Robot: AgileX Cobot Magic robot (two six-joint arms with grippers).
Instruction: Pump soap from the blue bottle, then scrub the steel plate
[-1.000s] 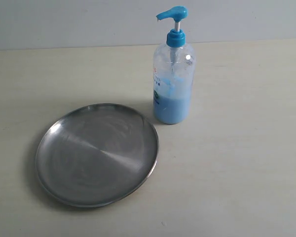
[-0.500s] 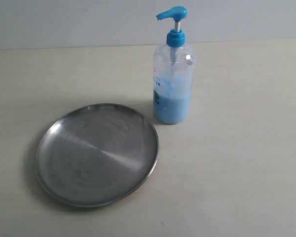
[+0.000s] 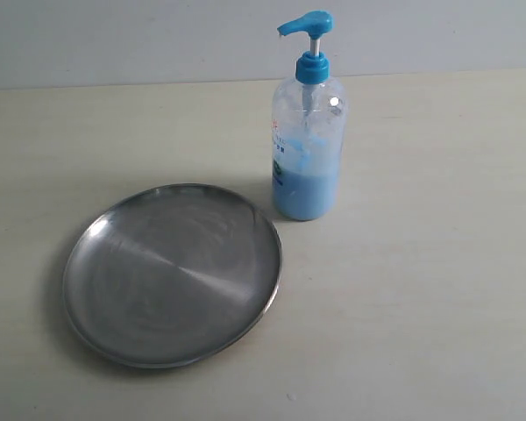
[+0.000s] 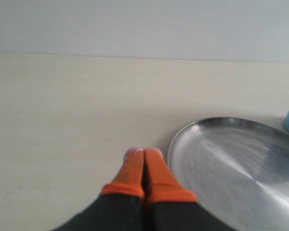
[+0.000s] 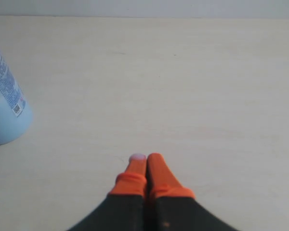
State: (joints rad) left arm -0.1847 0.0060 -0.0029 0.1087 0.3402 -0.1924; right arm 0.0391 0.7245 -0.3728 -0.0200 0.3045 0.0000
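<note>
Cream tabletop (image 3: 421, 307): a pale, faintly grained surface fills most of the exterior view. It meets a light grey wall (image 3: 114, 39) along the top of the frame.
Steel plate (image 3: 171, 274): a round, shallow plate of brushed grey metal lies flat in the lower left of the exterior view. It has a low raised rim. Its face shows a fan of lighter and darker reflections and fine circular brush marks. It is much wider than the bottle, and its upper right edge is near the bottle's base but apart from it.
Blue bottle (image 3: 307, 158): it stands upright in the upper middle of the exterior view, just right of centre. The body is clear plastic, with a small printed label (image 3: 280, 153) on its left side. A bright blue collar and pump head (image 3: 307, 24) sit on a thin stem, with the spout pointing left.
Soap (image 3: 305, 193): light blue opaque liquid fills the lower part of the bottle, with smears higher up the inner wall.
Left gripper (image 4: 143, 159): its orange fingertips are pressed together with nothing between them. It is over bare table, with the plate's rim just beside it.
Right gripper (image 5: 145, 161): its orange tips are closed against each other and hold nothing. It is over bare table, well apart from the bottle's base.
</note>
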